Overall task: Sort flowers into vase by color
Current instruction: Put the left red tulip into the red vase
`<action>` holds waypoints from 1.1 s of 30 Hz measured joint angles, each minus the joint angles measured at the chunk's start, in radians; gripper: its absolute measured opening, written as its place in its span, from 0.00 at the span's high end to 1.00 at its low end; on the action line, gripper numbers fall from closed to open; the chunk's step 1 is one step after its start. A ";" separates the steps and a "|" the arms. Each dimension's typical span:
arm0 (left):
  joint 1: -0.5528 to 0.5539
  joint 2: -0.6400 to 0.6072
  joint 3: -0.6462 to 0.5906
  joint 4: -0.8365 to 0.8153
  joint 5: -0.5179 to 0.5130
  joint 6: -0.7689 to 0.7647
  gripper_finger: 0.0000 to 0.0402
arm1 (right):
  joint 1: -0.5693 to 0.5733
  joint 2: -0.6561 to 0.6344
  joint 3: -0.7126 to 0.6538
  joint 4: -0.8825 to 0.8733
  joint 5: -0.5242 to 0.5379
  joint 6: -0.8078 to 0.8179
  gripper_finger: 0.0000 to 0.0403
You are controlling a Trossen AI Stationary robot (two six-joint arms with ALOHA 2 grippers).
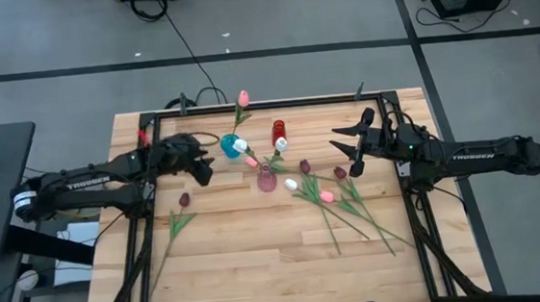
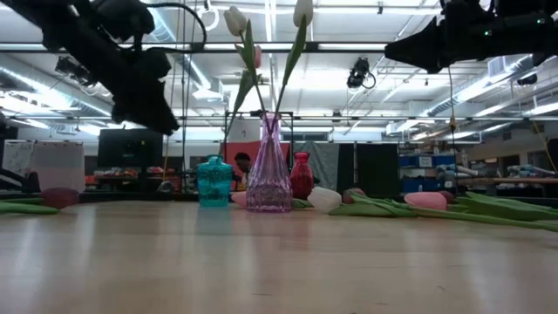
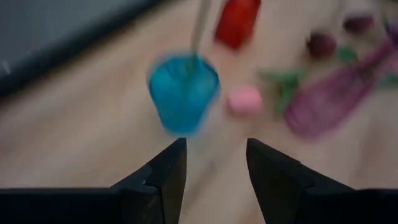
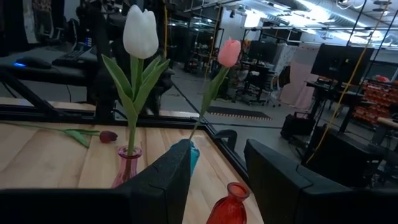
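Wooden surface (image 1: 259,258), light planks inside a black frame.

Left arm (image 1: 79,181), dark, with white "TROSSEN" lettering on the forearm. Left gripper (image 1: 201,169) hangs above the surface just beside the blue vase, fingers (image 3: 163,176) spread apart and empty.

Right arm (image 1: 483,156), dark, same lettering, only partly legible. Right gripper (image 1: 347,145) is raised over the far right of the surface, fingers (image 4: 163,180) parted, holding nothing.

Loose flowers (image 1: 337,204): a cluster lying on the surface right of centre, with maroon, white and pink heads and green stems splayed toward the near edge. They lie between the vases and the right arm.

Single maroon flower (image 1: 180,214), lying apart on the left, near the left arm.

Purple-pink vase (image 2: 268,170), glass, tall neck, at centre; holds two white flowers (image 4: 140,31).

Blue vase (image 2: 214,181), glass, squat, left of the purple one; holds a pink flower (image 4: 229,52).

Red vase (image 2: 301,176), glass, small, behind the purple vase; contents cannot be told.

Black cable (image 1: 190,56) running over the grey floor beyond the surface.
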 joint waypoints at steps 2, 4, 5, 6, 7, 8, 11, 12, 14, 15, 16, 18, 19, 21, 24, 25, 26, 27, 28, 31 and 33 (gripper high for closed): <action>-0.052 0.028 0.046 -0.100 0.000 -0.081 0.57 | 0.000 0.000 0.000 0.004 -0.001 0.000 0.59; -0.099 0.054 0.082 -0.212 0.019 -0.171 0.57 | 0.000 0.001 0.000 0.008 -0.002 0.000 0.59; -0.121 0.069 0.097 -0.263 0.042 -0.221 0.57 | 0.000 0.002 0.000 0.009 -0.002 0.000 0.59; -0.142 0.084 0.105 -0.299 0.069 -0.273 0.57 | 0.000 0.002 0.000 0.009 -0.002 -0.001 0.59; -0.162 0.096 0.109 -0.325 0.099 -0.325 0.57 | 0.000 0.002 0.000 0.009 -0.002 -0.002 0.59; -0.181 0.109 0.109 -0.352 0.130 -0.381 0.57 | 0.000 0.002 0.000 0.011 -0.003 -0.002 0.59; -0.240 0.161 0.109 -0.409 0.222 -0.541 0.57 | 0.000 0.002 0.000 0.024 -0.004 -0.011 0.59; -0.259 0.180 0.109 -0.430 0.250 -0.587 0.57 | 0.000 0.002 0.000 0.033 -0.009 -0.017 0.59; -0.294 0.218 0.109 -0.458 0.302 -0.657 0.57 | 0.000 0.002 0.000 0.046 -0.031 -0.027 0.59; -0.310 0.237 0.109 -0.473 0.326 -0.685 0.57 | 0.000 0.002 0.000 0.052 -0.043 -0.033 0.59; -0.324 0.257 0.109 -0.490 0.348 -0.709 0.57 | 0.000 0.002 0.000 0.057 -0.050 -0.035 0.59; -0.348 0.294 0.109 -0.507 0.375 -0.739 0.57 | -0.001 0.002 0.000 0.065 -0.053 -0.041 0.59; -0.358 0.311 0.109 -0.512 0.383 -0.758 0.57 | -0.001 0.002 0.000 0.068 -0.053 -0.043 0.59; -0.376 0.343 0.109 -0.527 0.396 -0.789 0.57 | -0.003 0.002 0.000 0.071 -0.053 -0.045 0.59; -0.398 0.384 0.109 -0.534 0.457 -0.810 0.57 | -0.008 0.003 0.000 0.071 -0.055 -0.043 0.59; -0.404 0.394 0.109 -0.539 0.481 -0.813 0.57 | -0.010 0.004 0.000 0.070 -0.055 -0.040 0.59; -0.413 0.401 0.109 -0.537 0.503 -0.818 0.57 | -0.012 0.005 0.000 0.068 -0.057 -0.039 0.59; -0.421 0.406 0.109 -0.535 0.518 -0.832 0.57 | -0.015 0.005 0.000 0.069 -0.064 -0.039 0.59; -0.428 0.407 0.109 -0.536 0.530 -0.846 0.57 | -0.017 0.005 0.000 0.069 -0.071 -0.038 0.59; -0.449 0.407 0.109 -0.537 0.557 -0.898 0.57 | -0.022 0.006 0.000 0.068 -0.079 -0.039 0.59; -0.464 0.406 0.109 -0.542 0.559 -0.930 0.57 | -0.028 0.006 0.000 0.069 -0.079 -0.042 0.59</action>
